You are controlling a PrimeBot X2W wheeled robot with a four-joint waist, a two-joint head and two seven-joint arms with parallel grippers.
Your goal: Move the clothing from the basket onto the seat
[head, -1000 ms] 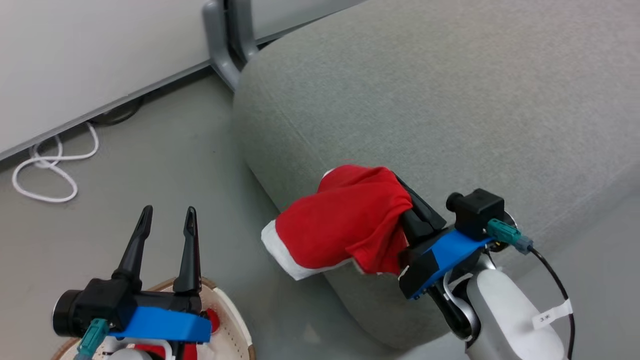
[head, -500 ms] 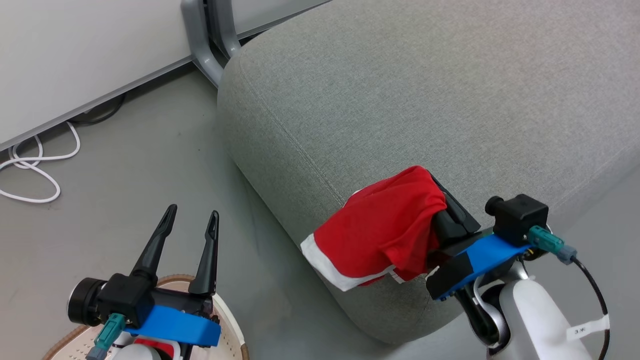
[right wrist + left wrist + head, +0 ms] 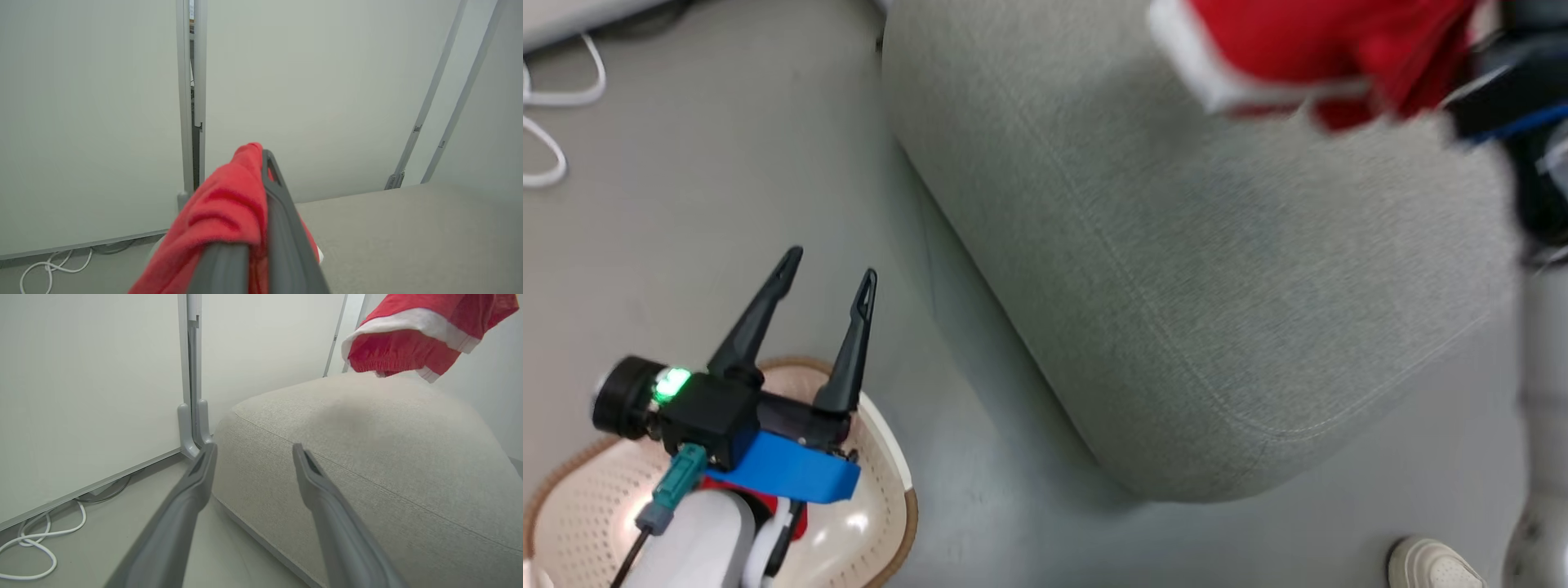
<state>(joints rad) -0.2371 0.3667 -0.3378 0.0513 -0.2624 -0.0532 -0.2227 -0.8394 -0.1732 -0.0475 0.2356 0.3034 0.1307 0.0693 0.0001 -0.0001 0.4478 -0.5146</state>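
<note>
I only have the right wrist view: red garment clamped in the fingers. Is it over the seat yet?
Observer: Yes. From the left wrist, the garment hangs over the seat.
Operator: And the left gripper?
Observer: The left gripper is open and empty, over the basket edge.
Operator: Anything left in there?
Observer: A bit of red cloth shows inside it.

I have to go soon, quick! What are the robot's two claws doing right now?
Left claw: open, holding nothing.
Right claw: closed on a red garment.
</note>
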